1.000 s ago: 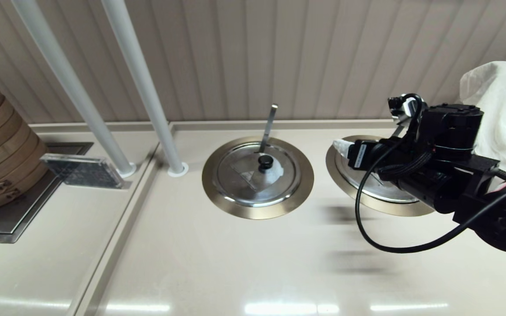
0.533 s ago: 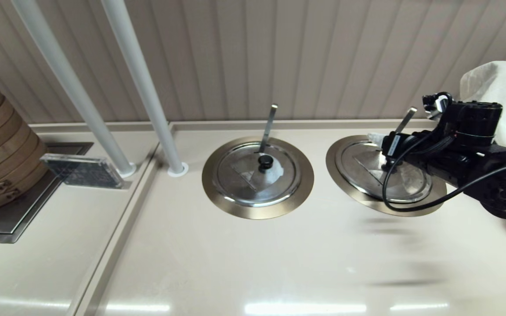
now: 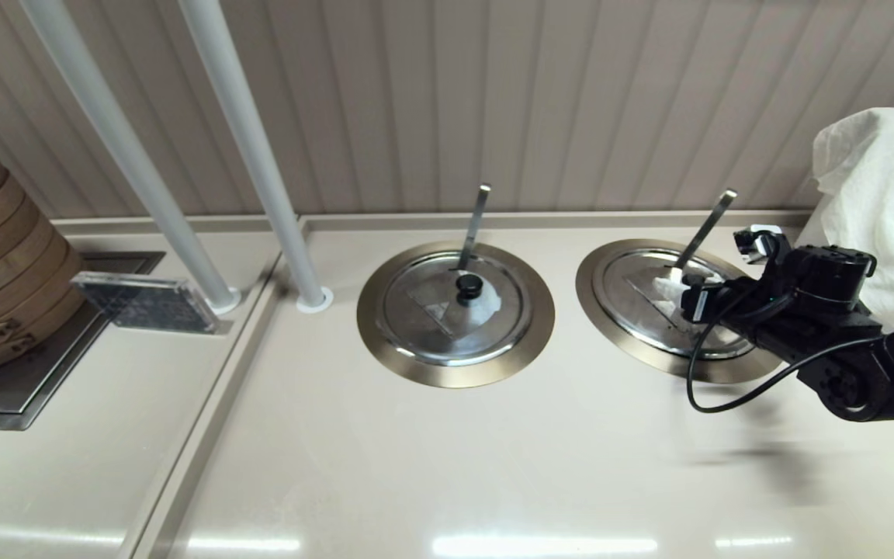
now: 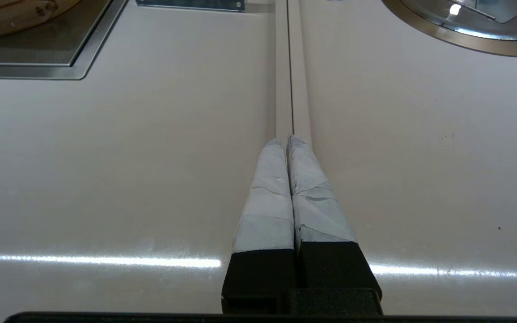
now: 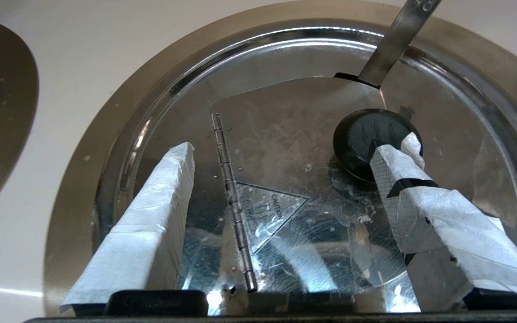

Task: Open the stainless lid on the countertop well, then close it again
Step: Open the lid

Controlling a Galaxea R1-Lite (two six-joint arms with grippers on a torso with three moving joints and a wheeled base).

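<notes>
Right gripper [image 3: 680,291], fingers spread wide, has dropped from above the counter [image 3: 447,466] to hover low over the lid [image 3: 649,299], which sits shut in its well [image 3: 598,310] at right. 1 pad [image 5: 393,157] overlaps the knob [image 5: 370,134]; contact cannot be confirmed. Opening has probably not begun. Left gripper [image 4: 285,140], clenched and empty, idles near the counter. Farther back: 2 lids, 2 rings, 2 utensil handles, 2 poles.

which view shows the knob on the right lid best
The right wrist view: the black knob sits at the upper right, one finger of the open right gripper overlapping it. In the head view the gripper hides the knob. The left wrist view shows only the other lid's edge.
</notes>
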